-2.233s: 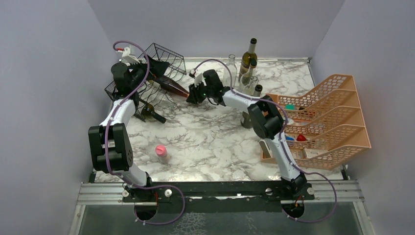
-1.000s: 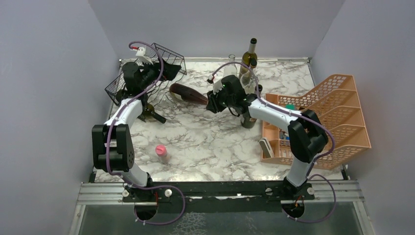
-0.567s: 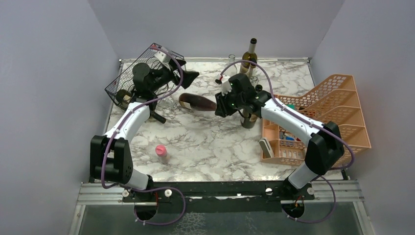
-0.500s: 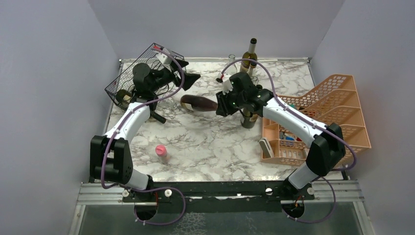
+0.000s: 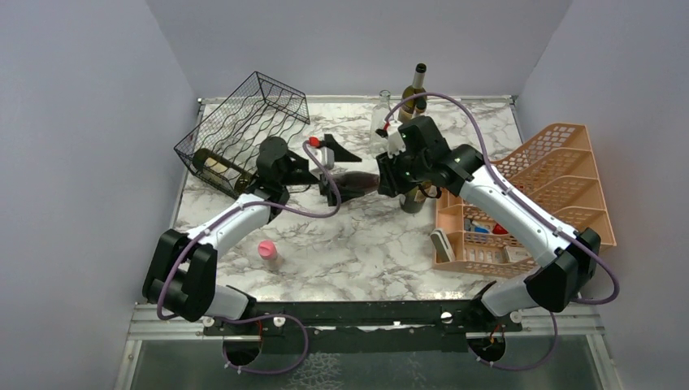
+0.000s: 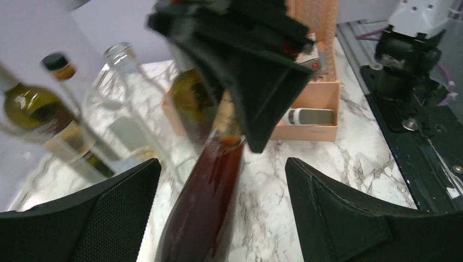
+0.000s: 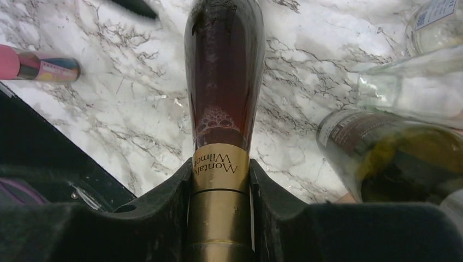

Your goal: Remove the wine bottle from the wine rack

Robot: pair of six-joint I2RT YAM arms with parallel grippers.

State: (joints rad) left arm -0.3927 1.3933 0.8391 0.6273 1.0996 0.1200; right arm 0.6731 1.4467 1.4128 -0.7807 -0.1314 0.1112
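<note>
Two grippers, one load: both are meeting at the dark red-brown glass wine bottle [image 5: 357,182] over the middle of the white marble table [image 5: 341,244]. I am reading it as one end being carried while the other is about to be steadied.
Right gripper [image 7: 221,218]: clamping tight on the gold-foil neck, its fingers [image 7: 177,196] pressing from both sides. This grip is doing the carrying.
Left gripper [image 5: 341,177]: standing wide, its black pads [image 6: 338,218] flanking the fat end of the body with a gap on each side and touching nothing. It is probably waiting there to support the heavy end.
Wine bottle's place: lying roughly level, neck pointing right, just right of the black thin-wire wine rack [image 5: 244,122] and fully outside its cells.
Rack: sitting tipped at the far left, with a second, olive-green glass bottle [image 5: 215,165] lying in a near-left cell.
Neighbours: clear and green upright bottles [image 5: 416,85] are crowding the far side by the right gripper. A peach plastic tiered organizer [image 5: 561,187] is filling the right, so the near middle is looking like the best spot for setting down.
Progress: removal is looking done; setting down is not yet done.
</note>
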